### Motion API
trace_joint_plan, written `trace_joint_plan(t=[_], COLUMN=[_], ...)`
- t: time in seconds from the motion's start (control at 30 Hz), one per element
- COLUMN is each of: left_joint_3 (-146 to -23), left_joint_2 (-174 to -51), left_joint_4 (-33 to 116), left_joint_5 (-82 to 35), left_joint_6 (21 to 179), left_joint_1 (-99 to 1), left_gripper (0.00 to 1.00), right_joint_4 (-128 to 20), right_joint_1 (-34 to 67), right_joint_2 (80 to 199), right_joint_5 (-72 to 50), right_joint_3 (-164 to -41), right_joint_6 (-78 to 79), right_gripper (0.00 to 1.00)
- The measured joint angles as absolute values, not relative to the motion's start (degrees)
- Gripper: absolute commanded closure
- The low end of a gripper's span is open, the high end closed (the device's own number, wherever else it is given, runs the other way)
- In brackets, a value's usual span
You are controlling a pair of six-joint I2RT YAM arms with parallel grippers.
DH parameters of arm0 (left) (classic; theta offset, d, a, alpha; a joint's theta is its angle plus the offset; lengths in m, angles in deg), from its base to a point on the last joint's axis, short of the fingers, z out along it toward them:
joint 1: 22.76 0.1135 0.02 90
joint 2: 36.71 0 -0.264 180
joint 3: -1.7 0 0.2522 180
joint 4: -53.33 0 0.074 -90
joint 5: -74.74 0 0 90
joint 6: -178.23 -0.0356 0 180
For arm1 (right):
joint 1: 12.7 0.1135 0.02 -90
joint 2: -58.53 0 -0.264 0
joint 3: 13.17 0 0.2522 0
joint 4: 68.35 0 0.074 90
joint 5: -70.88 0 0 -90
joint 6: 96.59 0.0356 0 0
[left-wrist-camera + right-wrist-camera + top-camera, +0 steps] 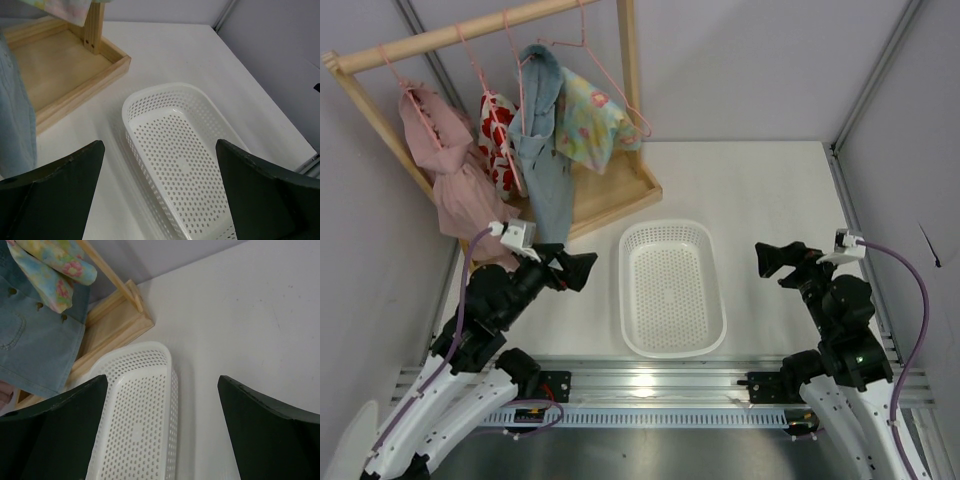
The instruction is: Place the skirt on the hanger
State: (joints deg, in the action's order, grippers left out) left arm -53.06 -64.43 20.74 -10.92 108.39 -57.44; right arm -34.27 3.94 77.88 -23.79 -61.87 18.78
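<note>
The pale yellow and turquoise flowered skirt (590, 120) hangs on the thin pink wire hanger (620, 90) at the right end of the wooden rack bar. Its lower edge shows in the right wrist view (52, 270). My left gripper (582, 270) is open and empty, left of the white basket, well below the rack. My right gripper (768, 260) is open and empty, right of the basket. In both wrist views the dark jaws stand wide apart with only the basket and table between them.
An empty white perforated basket (672, 230) sits mid-table, also in the left wrist view (150, 97) and the right wrist view (150, 352). The wooden rack (620, 200) holds a pink garment (445, 170), a red-and-white one (498, 135) and a blue denim one (545, 160).
</note>
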Motion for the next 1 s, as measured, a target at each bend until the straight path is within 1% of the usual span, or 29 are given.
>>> trace_joint_plan(t=[0.2, 0.33, 1.0], left_joint_3=[-44.6, -40.6, -40.1], left_joint_2=[-56.2, -53.4, -54.8], left_joint_4=[22.4, 23.1, 24.0], left_joint_5=[-9.4, -8.5, -4.9], left_joint_6=[113.6, 116.6, 118.3], left_joint_1=[-57.4, -57.4, -57.4], left_gripper=[0.01, 0.01, 0.01], right_joint_4=[-34.1, -34.1, -34.1], right_joint_1=[3.9, 3.9, 3.9], right_joint_2=[73.3, 71.8, 72.4], right_joint_5=[-24.8, -24.8, -25.1], right_joint_3=[-59.9, -57.6, -56.4], right_joint_6=[21.0, 22.5, 23.9], right_gripper=[0.0, 0.01, 0.0])
